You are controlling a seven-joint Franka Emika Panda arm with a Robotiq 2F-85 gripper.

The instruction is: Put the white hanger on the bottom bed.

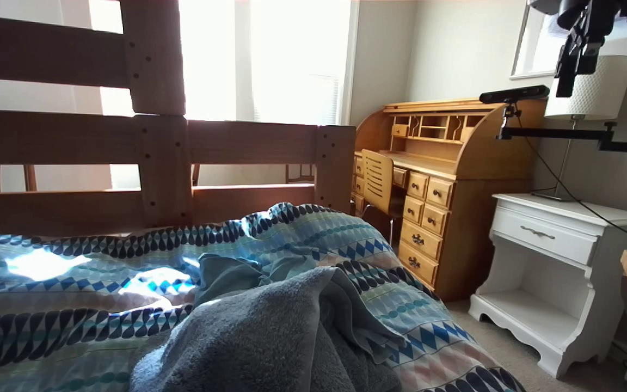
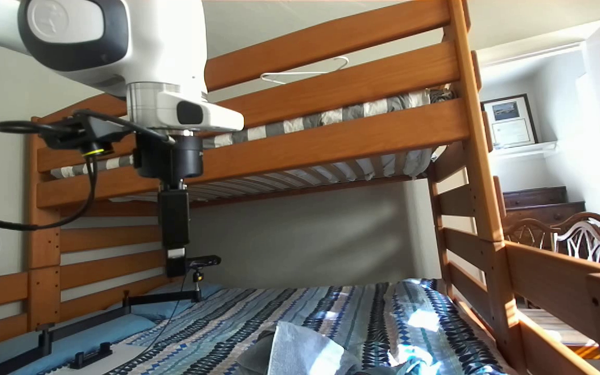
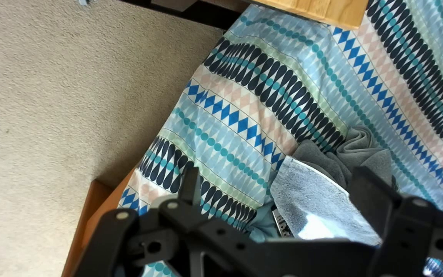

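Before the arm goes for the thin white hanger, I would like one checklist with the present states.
1. Black two-fingered pincer open, holding nothing: ok.
2. White hanger in sight: ok, showing between brown wooden upper-bunk rails.
3. Pincer at the hanger: not ok, apart and looking lower.
4. Hanger free to lift: cannot tell; a rail hides part.
5. Wide blue-quilted bottom bed in view: ok; rumpled grey blanket covers part.

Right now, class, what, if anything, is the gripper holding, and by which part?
Nothing is held: the gripper stands open, and the white hanger shows between the upper bunk's rails.
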